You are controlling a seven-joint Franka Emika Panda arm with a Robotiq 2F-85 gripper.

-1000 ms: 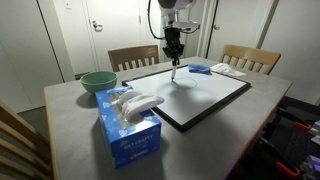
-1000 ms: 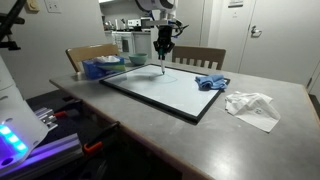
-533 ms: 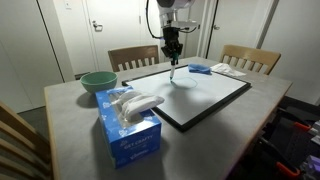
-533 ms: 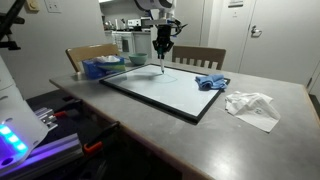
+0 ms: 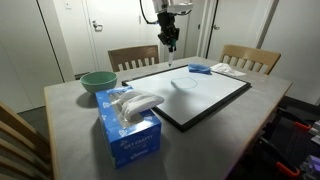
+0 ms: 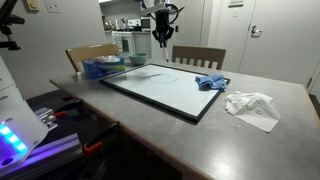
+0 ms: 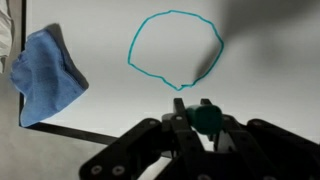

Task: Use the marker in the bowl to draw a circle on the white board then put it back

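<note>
Gripper (image 7: 205, 128) clamped on the marker (image 7: 207, 117); in the wrist view I see the fingers (image 7: 150, 140) pressed in from both sides and the marker's teal end between them. Marker points down, its tip clear of the whiteboard (image 7: 265, 60). In both exterior views the gripper (image 5: 170, 40) (image 6: 162, 35) hangs well above the board's far half.

Directly below, a teal circle (image 7: 130, 52) on the board: closed, lumpy outline. Blue cloth (image 7: 48, 75) lies at the board's edge, partly on the white surface, apart from the circle.

Whiteboard (image 5: 205, 98) lies flat on the grey table (image 5: 70, 115). Green bowl (image 5: 98, 81) sits off the board's far-left corner, well apart from the gripper. Tissue box (image 5: 130, 128) stands in front of the bowl. Crumpled white paper (image 6: 250, 105) rests on the table beyond the cloth (image 6: 211, 82).
</note>
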